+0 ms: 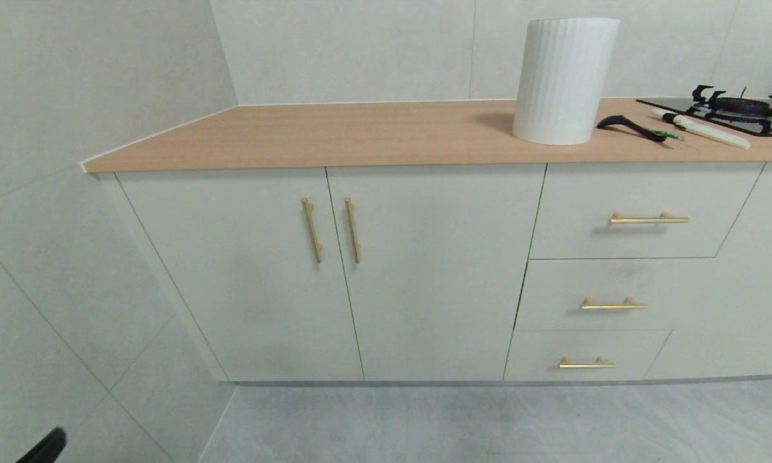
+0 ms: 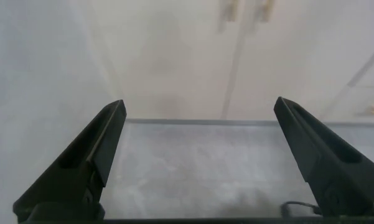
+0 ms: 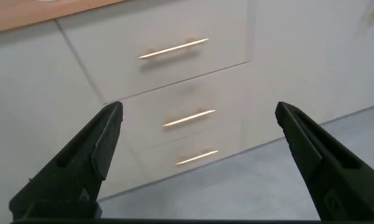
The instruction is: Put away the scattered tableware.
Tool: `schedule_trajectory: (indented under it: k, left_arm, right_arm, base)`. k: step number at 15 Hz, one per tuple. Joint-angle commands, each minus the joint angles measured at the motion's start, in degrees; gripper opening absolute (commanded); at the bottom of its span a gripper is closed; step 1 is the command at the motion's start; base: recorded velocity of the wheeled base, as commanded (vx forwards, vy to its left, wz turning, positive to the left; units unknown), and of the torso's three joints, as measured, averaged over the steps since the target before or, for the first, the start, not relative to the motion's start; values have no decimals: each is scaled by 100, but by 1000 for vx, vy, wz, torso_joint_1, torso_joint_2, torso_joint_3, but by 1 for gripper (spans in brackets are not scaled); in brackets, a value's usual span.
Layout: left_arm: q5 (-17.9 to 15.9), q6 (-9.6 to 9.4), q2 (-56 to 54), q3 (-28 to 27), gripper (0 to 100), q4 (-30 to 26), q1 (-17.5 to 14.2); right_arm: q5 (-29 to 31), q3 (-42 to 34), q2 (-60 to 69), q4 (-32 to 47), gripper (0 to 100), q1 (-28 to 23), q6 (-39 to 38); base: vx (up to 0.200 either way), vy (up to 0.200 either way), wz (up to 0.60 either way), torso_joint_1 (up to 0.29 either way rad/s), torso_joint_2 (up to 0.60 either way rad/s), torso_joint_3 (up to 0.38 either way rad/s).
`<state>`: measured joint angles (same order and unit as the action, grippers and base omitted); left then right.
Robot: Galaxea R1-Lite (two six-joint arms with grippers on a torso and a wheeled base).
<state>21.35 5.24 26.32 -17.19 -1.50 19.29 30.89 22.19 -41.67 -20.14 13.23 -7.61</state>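
My left claw (image 2: 199,106) is wide open, its two black fingers (image 2: 93,155) spread apart with nothing between them. It hangs low over the grey tiled floor (image 2: 193,168) in front of the pale double-door cupboard (image 2: 174,56), whose two gold bar handles (image 2: 230,9) look blurred from here. My right claw (image 3: 199,107) is just as open and empty, its fingers (image 3: 311,155) framing the stack of three pale drawers (image 3: 193,68), each with a horizontal gold bar handle (image 3: 173,50). From my head I see the light brown wooden countertop (image 1: 360,132) running along the tiled wall above the cupboard and the drawers. The tableware lies on it toward my right. A black curved utensil with a green bit at its end (image 1: 633,127) lies flat just beside the base of a tall white ribbed cylindrical container (image 1: 564,80), which stands upright on the counter above the top drawer. Just past the black utensil, a long cream-coloured utensil (image 1: 700,128) also lies flat, near the front edge of a black gas hob (image 1: 749,110) set into the counter at my far right. The two utensils lie close together, and I cannot tell whether they touch. Both are well apart from my claws, which are down below the counter, the left one near the floor and the right one facing the drawer fronts.
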Motion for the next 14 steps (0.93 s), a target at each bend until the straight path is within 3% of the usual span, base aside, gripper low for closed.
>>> schedule_trajectory:
  k: [1,3,5,6,7,10,11,14]
  left_arm:
    - [-60,-76,-2096,67,100,-1371,-891]
    - [10,12,-2069,58,100,-1353,-979]
    - [-34,-41,-2113,49,100,-1283,-1568]
    - [-157,-190,-2377,93,100,-1291,-1867]
    - [-368,-366,-2632,234,100,-1300,-1955]
    - [-421,-181,-2632,655,100,-1239,-1955]
    - [-544,-296,-2632,963,100,-1177,-1955]
    - [-1440,-366,-2632,1209,100,-641,-1955]
  right_arm:
    - [-57,-725,3314,1548,100,-373,1165]
    - [31,-716,3604,2005,100,-497,1174]
    - [330,-742,3631,1961,100,-927,919]
    - [180,-839,3903,2031,100,-1226,936]
    - [-31,-1102,4140,2102,100,-1358,945]
    - [-48,-1797,4158,1794,100,-1349,708]
    - [-197,-2078,4158,1654,100,-1349,690]
    - [-452,-2219,4158,1741,100,-1349,471]
  base:
    - [0,0,0,0,0,0]
    - [0,0,0,0,0,0]
    - [0,0,0,0,0,0]
    - [0,0,0,0,0,0]
    - [0,0,0,0,0,0]
    - [0,0,0,0,0,0]
    - [0,0,0,0,0,0]
    - [0,0,0,0,0,0]
